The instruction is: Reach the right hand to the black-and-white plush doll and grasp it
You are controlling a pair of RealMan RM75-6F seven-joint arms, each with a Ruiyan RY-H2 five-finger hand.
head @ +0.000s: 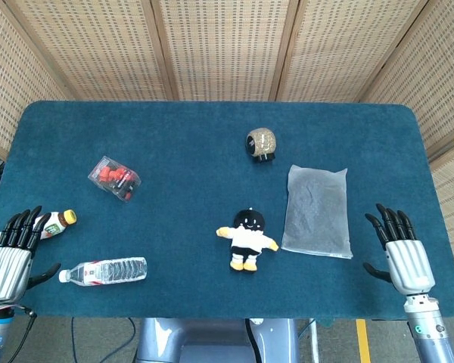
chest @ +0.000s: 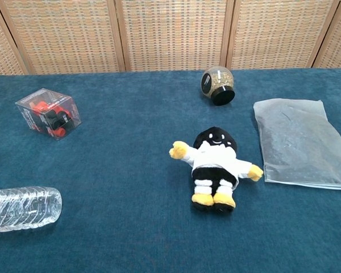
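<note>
**Nothing grasped yet: the whole reach is ahead of me**

None of the task is done, as far as I can judge. My right hand (head: 403, 253) sits at the near right corner of the tabletop (head: 181, 144), fingers spread apart and pointing toward the far edge, holding nothing. Only the head view shows it; the chest view does not catch it at all.

Just beside it, toward the middle, lies the clear plastic bag (head: 317, 211), flat along the right side of the tabletop. Beyond the bag's inner edge is the black-and-white plush doll (head: 247, 238), lying on its back near the middle of the near edge, head toward the far edge, yellow feet toward me, arms out. One yellow paw comes close to the bag's near corner; in the chest view it appears just short of touching.

So what is left is everything: carry the hand over or around the bag, come down over the doll's white body, and close on it. I expect the soft body to give under my fingers, so I should take it around the middle, not by a paw.

Further out, a small round jar (head: 261, 142) lies on its side toward the far edge. My left hand (head: 10, 253) rests at the near left corner, fingers apart and empty, beside a water bottle (head: 104, 271).
</note>
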